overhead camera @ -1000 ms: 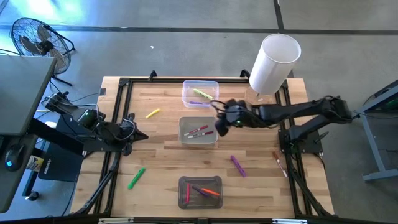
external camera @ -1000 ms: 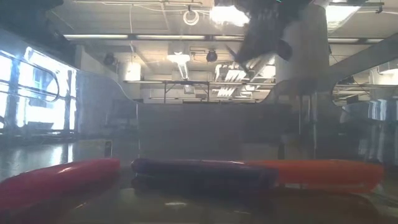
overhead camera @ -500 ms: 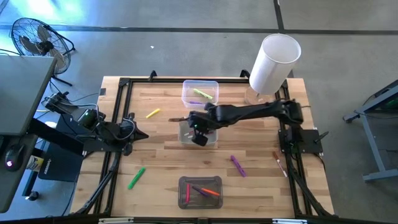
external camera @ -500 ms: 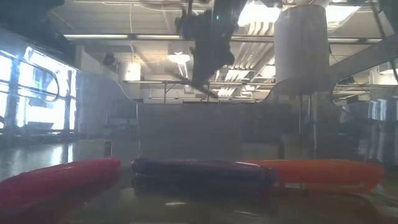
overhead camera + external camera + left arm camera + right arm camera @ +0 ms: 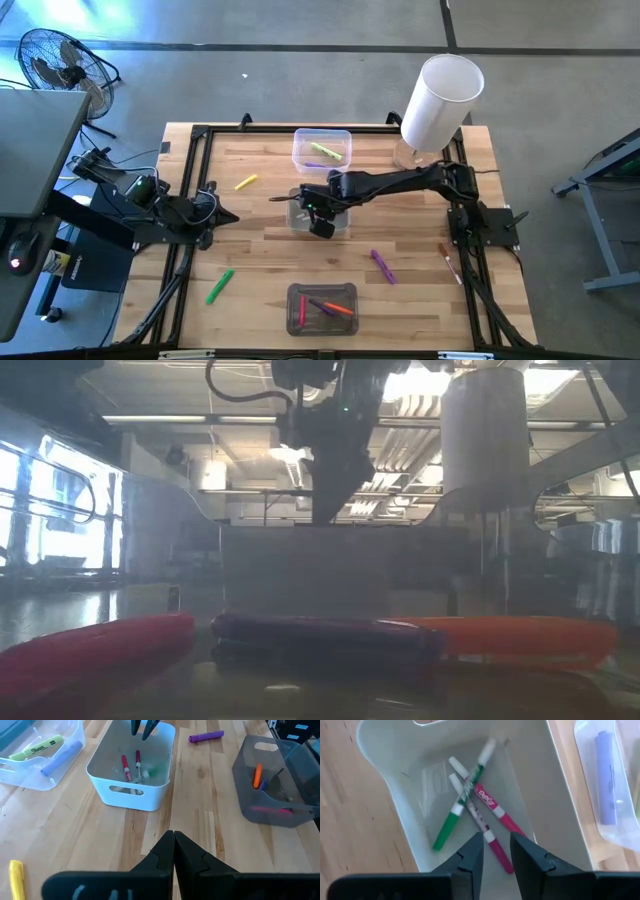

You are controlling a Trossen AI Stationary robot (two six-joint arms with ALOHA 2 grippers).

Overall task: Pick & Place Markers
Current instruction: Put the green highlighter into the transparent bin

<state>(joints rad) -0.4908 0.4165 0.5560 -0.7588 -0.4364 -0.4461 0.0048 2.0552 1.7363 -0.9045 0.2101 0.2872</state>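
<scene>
Right pincer (image 5: 496, 851) parted, holding nothing, hovers over white bin (image 5: 555, 800); beneath it, green marker (image 5: 451, 818) crosses two pink-red markers (image 5: 490, 802) (left pincer (image 5: 173, 851) shut, empty).

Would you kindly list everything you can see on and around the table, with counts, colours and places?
Table: one, light wood, black frame.
Clear bin: one, back centre; holds a yellow-green marker and a purple marker.
White bin: one, table centre; holds one green marker and two pink-red markers.
Grey bin: one, front centre; holds an orange marker, a pink marker and a dark purple marker.
Loose on the wood: yellow marker left of the white bin; loose green marker front left; loose purple marker right of centre; thin reddish marker by the right rail.
Cylinder: one, white, back right corner.
Fan: one, black, on the floor, back left.
Left gripper: shut, empty, at the table's left side.
Right gripper: open, empty, over the white bin.
</scene>
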